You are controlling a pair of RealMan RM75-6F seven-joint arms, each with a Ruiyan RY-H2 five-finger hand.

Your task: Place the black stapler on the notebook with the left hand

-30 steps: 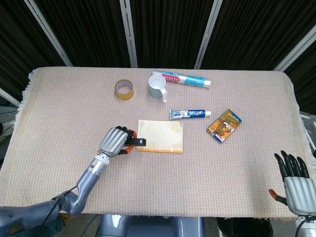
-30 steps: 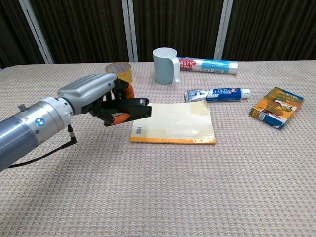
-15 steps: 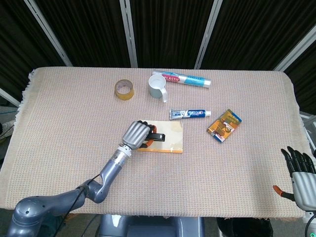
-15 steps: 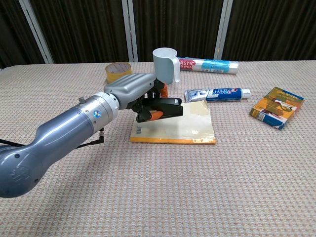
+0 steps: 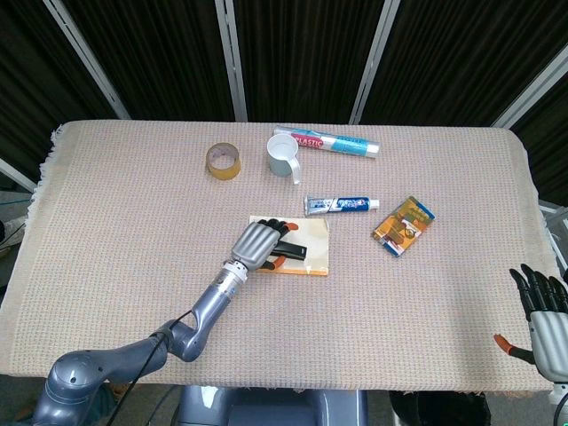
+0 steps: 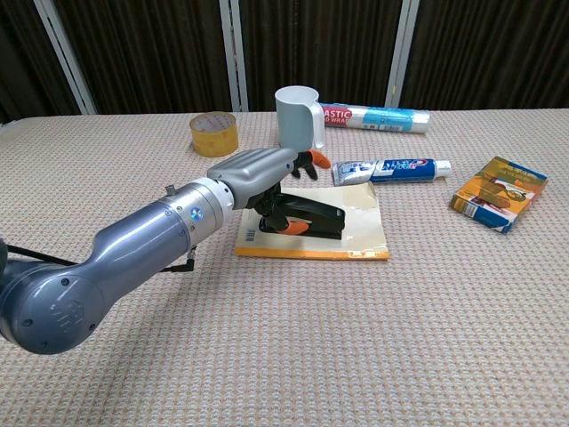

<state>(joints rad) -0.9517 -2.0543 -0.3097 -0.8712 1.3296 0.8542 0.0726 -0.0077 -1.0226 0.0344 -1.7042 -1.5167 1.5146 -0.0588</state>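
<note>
Stapler point(image 6: 307, 215) sits on the notebook point(image 6: 356, 233) near bench centre, w/ your left hand point(image 6: 258, 169) draped over its rear, fingers loosening to let go; right hand point(image 5: 546, 311) idle, fingers apart.

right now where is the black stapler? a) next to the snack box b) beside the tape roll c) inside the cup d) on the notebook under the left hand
d: the black stapler lies on the notebook, with the left hand over its rear end, far from the tape roll, the snack box and the cup.
</note>
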